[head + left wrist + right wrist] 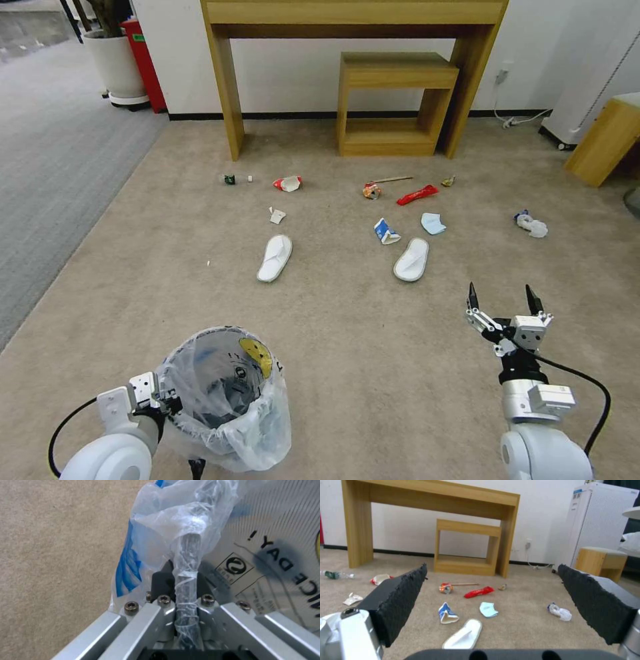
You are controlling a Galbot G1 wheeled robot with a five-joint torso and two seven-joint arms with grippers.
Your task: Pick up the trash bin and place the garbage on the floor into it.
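Gripping the bag-lined rim of the trash bin (pixel 223 397), the left end effector (pixel 162 402) is clenched on it at the robot's near left over the beige carpet floor (pixel 347 373). The right end effector (pixel 503 300) hovers released near the right, pointing toward scattered garbage: two white slippers (pixel 275 257), a red wrapper (pixel 417 194), a blue-white carton (pixel 385 231).

Perhaps hotel room, wooden desk (pixel 353 13), slippers (pixel 275 257)
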